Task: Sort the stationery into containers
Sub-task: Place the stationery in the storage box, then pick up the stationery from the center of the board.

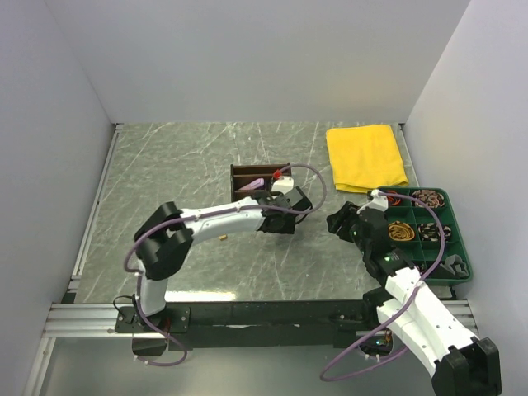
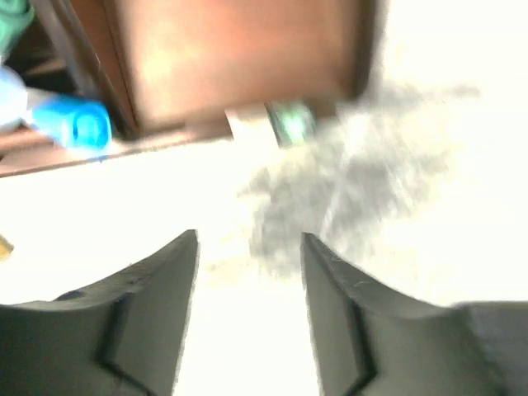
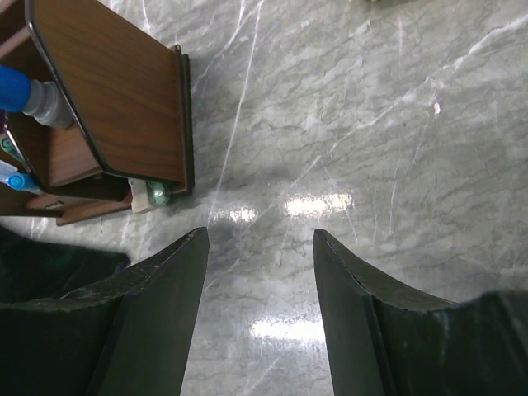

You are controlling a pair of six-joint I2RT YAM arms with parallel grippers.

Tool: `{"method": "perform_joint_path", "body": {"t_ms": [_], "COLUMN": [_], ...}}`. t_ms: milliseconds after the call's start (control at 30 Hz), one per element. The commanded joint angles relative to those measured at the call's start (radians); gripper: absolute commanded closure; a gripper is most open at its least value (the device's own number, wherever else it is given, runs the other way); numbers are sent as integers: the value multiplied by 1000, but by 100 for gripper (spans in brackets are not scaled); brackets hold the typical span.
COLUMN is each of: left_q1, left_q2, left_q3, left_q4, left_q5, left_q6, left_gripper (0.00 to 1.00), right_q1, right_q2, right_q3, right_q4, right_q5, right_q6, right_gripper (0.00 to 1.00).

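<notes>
The dark brown wooden organiser (image 1: 247, 175) stands mid-table with a purple marker (image 1: 257, 183) in it. It also shows in the left wrist view (image 2: 239, 58) and the right wrist view (image 3: 115, 91), holding blue-capped items (image 2: 78, 124) (image 3: 16, 87). A small green and white item (image 2: 285, 122) (image 3: 155, 195) lies on the table against the organiser's base corner. My left gripper (image 1: 285, 210) (image 2: 250, 239) is open and empty just in front of that corner. My right gripper (image 1: 338, 221) (image 3: 261, 235) is open and empty over bare table to the right. A tan eraser (image 1: 223, 238) lies under the left arm.
The dark green divided tray (image 1: 459, 239) with coiled bands sits at the right edge, beside the right arm. A folded yellow cloth (image 1: 365, 157) lies at the back right. White walls enclose the marble table. The left wrist view is blurred and overexposed.
</notes>
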Motion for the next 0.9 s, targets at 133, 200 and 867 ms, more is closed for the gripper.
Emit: {"method": "perform_joint_path", "body": {"t_ms": [133,200,867], "left_q1": [-24,-21,406], "left_q2": [-287,-358,-461], "left_q3": [-187,-262,-489], "left_q4": [22,13,-59], "left_q5": [126,72,205], "left_q6": [185,203,82], "left_gripper": [19,14,56], "right_q1": [-23,-26,-154], "right_q2": [-25,-17,109], "right_q3": [8,12,40], "right_q4": [9,5,-30], "right_q5": [16,18,-29], "right_q6": [-20,-26,-15], "right_gripper": [39,39,39]}}
